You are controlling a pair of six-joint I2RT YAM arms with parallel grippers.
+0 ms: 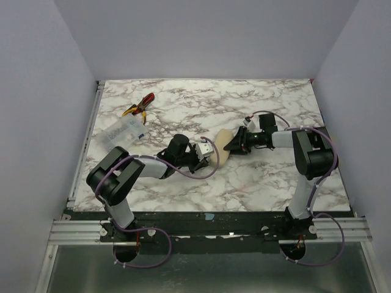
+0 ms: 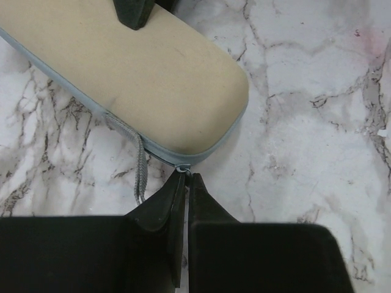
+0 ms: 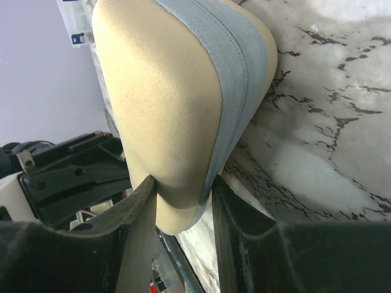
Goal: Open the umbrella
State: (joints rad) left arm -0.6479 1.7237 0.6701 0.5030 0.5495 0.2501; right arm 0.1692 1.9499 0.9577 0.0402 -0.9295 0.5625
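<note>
The umbrella [image 1: 223, 146] lies mid-table as a flat beige fabric case with a grey zip band; its shaft and handle are hidden. In the left wrist view the case [image 2: 153, 79] fills the upper left, and a grey cord [image 2: 140, 168] hangs from its edge. My left gripper [image 2: 185, 176] is shut on the small metal zip pull [image 2: 183, 167] at the case's rounded end. My right gripper [image 3: 180, 189] is shut on the case's long side, one finger on each face. In the top view the left gripper [image 1: 209, 154] and right gripper [image 1: 236, 144] flank the case.
Red-and-yellow pliers [image 1: 139, 107] lie at the back left of the marble table [image 1: 256, 177]. A clear plastic box [image 1: 119, 133] sits just in front of them. The left arm's wrist [image 3: 67, 177] shows behind the case in the right wrist view.
</note>
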